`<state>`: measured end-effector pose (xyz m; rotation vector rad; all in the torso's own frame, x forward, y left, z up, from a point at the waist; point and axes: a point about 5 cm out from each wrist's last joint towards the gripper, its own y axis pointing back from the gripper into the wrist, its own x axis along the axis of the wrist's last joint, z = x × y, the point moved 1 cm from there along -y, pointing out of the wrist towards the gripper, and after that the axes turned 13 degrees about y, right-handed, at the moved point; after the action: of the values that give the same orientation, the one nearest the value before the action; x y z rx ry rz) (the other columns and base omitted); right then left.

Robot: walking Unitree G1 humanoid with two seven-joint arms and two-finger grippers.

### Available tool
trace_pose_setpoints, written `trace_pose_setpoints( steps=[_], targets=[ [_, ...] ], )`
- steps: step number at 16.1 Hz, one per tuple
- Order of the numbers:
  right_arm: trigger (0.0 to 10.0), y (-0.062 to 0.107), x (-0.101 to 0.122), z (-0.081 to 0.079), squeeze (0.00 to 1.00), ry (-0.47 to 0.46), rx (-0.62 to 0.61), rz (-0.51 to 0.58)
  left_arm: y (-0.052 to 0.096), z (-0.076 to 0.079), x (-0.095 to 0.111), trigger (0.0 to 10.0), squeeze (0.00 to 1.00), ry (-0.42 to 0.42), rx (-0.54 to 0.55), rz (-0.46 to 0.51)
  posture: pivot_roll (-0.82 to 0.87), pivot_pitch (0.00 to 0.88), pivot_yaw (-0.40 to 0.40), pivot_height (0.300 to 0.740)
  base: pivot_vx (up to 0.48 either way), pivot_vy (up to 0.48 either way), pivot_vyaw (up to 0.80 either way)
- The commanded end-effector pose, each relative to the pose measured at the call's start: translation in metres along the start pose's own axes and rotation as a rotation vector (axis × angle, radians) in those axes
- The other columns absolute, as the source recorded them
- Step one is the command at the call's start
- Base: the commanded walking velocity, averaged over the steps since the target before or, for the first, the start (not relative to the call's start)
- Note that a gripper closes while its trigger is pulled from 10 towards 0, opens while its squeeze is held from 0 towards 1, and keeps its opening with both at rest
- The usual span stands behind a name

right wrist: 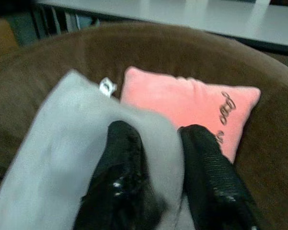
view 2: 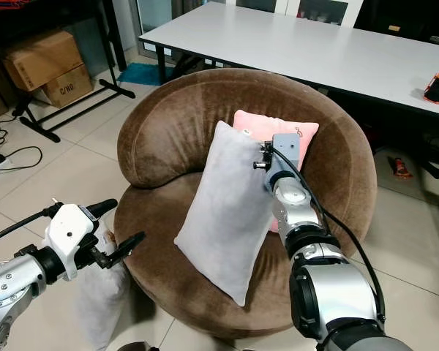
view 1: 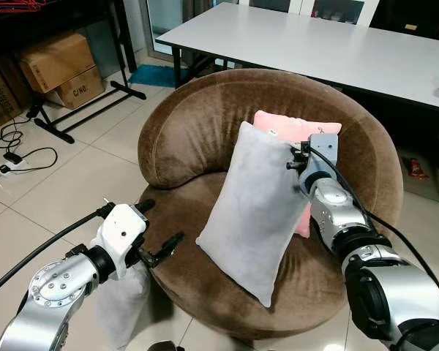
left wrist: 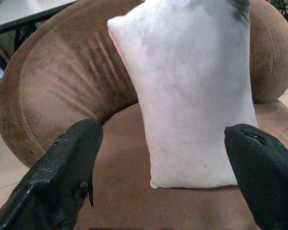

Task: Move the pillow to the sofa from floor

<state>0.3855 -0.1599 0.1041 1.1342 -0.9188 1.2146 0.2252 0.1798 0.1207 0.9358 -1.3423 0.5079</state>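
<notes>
- Two black fingers of the right gripper (right wrist: 156,177) pinch the upper edge of the grey pillow (view 1: 252,208), a fold of its fabric caught between them.
- Held this way, the grey pillow stands tilted on the seat of the round brown sofa (view 1: 183,139), its lower corner near the front edge.
- Behind it a pink cushion (right wrist: 192,110) leans against the backrest.
- The left gripper (view 1: 155,230) hangs spread wide and empty just before the sofa's front, over the tiled floor (view 1: 58,186).
- A white table (view 1: 314,44) stands behind the sofa.
</notes>
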Motion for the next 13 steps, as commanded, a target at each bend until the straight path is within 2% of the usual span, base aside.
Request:
trace_pose_setpoints(
  steps=[1, 2, 3, 4, 7, 8, 9, 10, 11, 13],
  targets=[
    [10.0, -0.002, 0.011, 0.006, 1.00, -0.041, -0.008, 0.059, -0.002, -0.001, 0.002, 10.0, 0.00, -0.004, 0.020, 0.015, 0.04, 0.000, -0.009, 0.729, 0.000, 0.000, 0.00],
    [10.0, -0.001, 0.012, 0.010, 1.00, -0.067, -0.025, 0.083, -0.004, -0.002, 0.002, 10.0, 0.00, -0.004, 0.045, 0.026, 0.03, 0.000, -0.008, 0.729, 0.000, 0.000, 0.00],
    [10.0, 0.001, 0.016, 0.017, 0.53, -0.043, -0.059, 0.130, -0.007, -0.004, 0.003, 10.0, 0.00, -0.005, 0.097, 0.047, 0.03, 0.000, -0.007, 0.729, 0.000, 0.000, 0.00],
    [10.0, 0.003, 0.017, 0.023, 0.00, -0.049, -0.079, 0.163, -0.011, -0.006, 0.004, 10.0, 0.00, 0.000, 0.143, 0.064, 0.03, 0.000, -0.005, 0.729, 0.000, 0.000, 0.00],
    [10.0, 0.008, 0.016, 0.027, 0.00, -0.074, -0.057, 0.210, -0.014, -0.009, 0.004, 10.0, 0.00, 0.016, 0.230, 0.091, 0.01, 0.000, -0.005, 0.729, 0.000, 0.000, 0.00],
    [10.0, 0.016, 0.011, 0.021, 0.00, -0.062, -0.008, 0.212, -0.013, -0.010, 0.005, 10.0, 0.00, 0.021, 0.272, 0.109, 0.01, 0.000, -0.011, 0.729, 0.000, 0.000, 0.00],
    [10.0, 0.029, 0.004, 0.009, 0.00, -0.048, 0.061, 0.208, -0.012, -0.011, 0.006, 10.0, 0.00, 0.021, 0.323, 0.133, 0.00, 0.000, -0.014, 0.729, 0.000, 0.000, 0.00],
    [10.0, 0.052, -0.008, -0.006, 0.00, -0.036, 0.128, 0.162, -0.010, -0.012, 0.005, 10.0, 0.00, 0.035, 0.367, 0.146, -0.01, 0.000, -0.015, 0.729, 0.000, 0.000, 0.00],
    [10.0, 0.067, -0.014, -0.011, 0.00, -0.068, 0.111, 0.125, -0.009, -0.011, 0.004, 10.0, 0.00, 0.039, 0.384, 0.145, -0.01, 0.000, -0.018, 0.729, 0.000, 0.000, 0.00],
    [10.0, 0.084, -0.018, -0.019, 0.00, -0.099, 0.100, 0.115, -0.007, -0.010, 0.002, 10.0, 0.00, 0.045, 0.405, 0.147, -0.02, 0.000, -0.016, 0.729, 0.000, 0.000, 0.00]
  ],
)
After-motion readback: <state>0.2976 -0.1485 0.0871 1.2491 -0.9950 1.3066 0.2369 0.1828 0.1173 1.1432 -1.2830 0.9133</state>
